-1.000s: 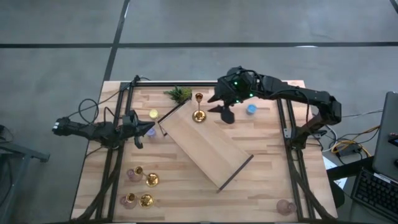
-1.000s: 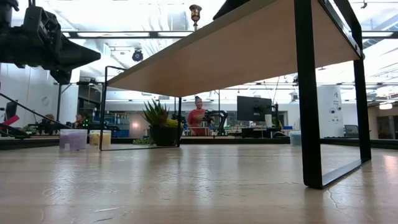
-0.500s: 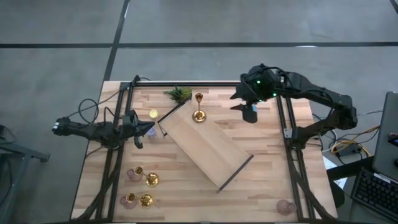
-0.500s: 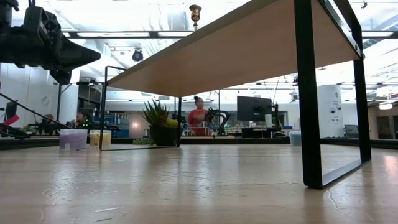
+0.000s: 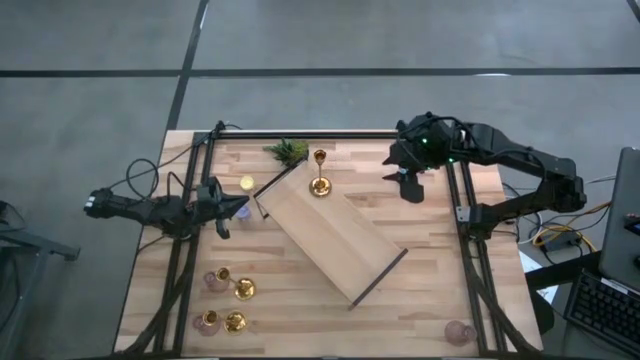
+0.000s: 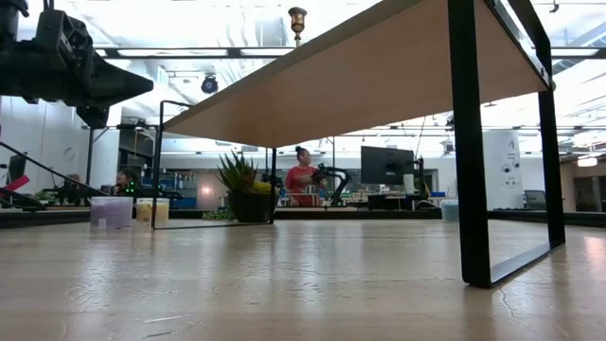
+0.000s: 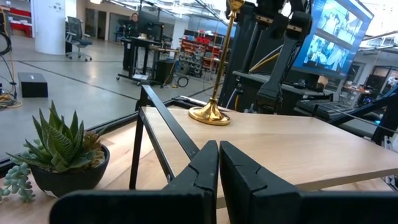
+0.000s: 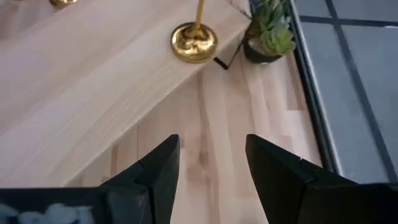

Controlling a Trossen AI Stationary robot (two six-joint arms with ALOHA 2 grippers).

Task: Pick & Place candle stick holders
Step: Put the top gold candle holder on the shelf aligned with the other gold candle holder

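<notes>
One gold candlestick [image 5: 320, 181] stands by its round base on the far end of a slanted wooden shelf [image 5: 335, 235]; the right wrist view shows that base [image 8: 194, 42]. My right gripper [image 5: 410, 187] [image 8: 208, 162] hangs open to the right of it, above the table, with nothing between its fingers. Two more gold candlesticks [image 5: 240, 289] [image 5: 235, 322] and two pinkish glass cups [image 5: 214, 280] [image 5: 206, 321] stand at the near left. A third cup [image 5: 459, 332] stands at the near right. My left gripper [image 5: 236, 208] [image 7: 219, 155] waits shut at the left, level.
A small potted plant [image 5: 288, 151] sits at the far edge beside the shelf's corner. A yellow tealight [image 5: 247, 183] lies near my left gripper. Black frame bars [image 5: 462, 200] run along both sides of the table. The shelf stands on black legs [image 6: 469, 142].
My right gripper has drawn back from beside the candlestick on the shelf toward the table's right edge, staying above the table. The candlestick stands where it was. The blue tealight that showed beside the gripper is now covered by it.
</notes>
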